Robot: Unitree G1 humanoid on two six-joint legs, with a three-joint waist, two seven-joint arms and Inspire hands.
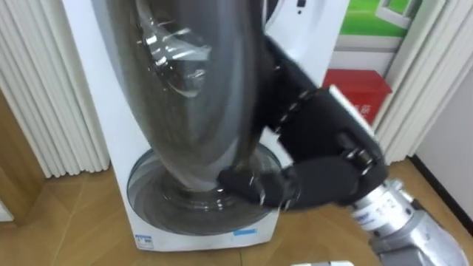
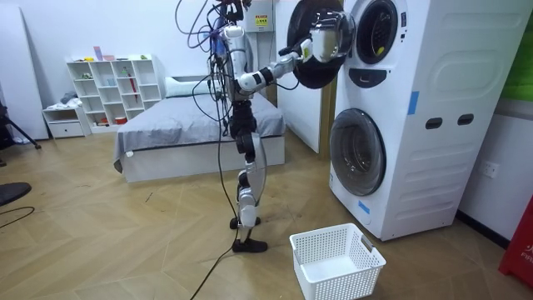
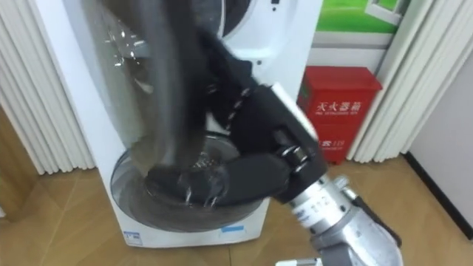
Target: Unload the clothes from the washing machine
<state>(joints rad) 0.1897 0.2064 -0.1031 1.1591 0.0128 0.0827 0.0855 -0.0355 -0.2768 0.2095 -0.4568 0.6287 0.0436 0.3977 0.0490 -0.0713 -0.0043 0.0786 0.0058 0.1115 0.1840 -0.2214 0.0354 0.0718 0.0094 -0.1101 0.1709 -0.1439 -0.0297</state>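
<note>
Two white washing machines [image 2: 400, 125] stand stacked. The upper machine's round door [image 1: 185, 96] is swung open and shows edge-on before me, its glass bowl towards my right. My right hand [image 1: 325, 148] comes in from the lower right, its dark fingers [image 1: 247, 183] open at the door. In the room view I stand at the room view's left of the machines, one arm raised to the open door [image 2: 321, 50]. The upper drum's opening [image 2: 375, 29] is dark, with a small yellowish patch low inside. The lower machine's door [image 1: 196, 199] is closed.
A white laundry basket [image 2: 337, 260] sits on the wooden floor by my feet, in front of the machines. A red box [image 1: 358, 89] stands on the floor at the right, and white vertical slats [image 1: 44, 96] at the left. A bed [image 2: 191, 125] and a shelf [image 2: 112, 83] stand behind me.
</note>
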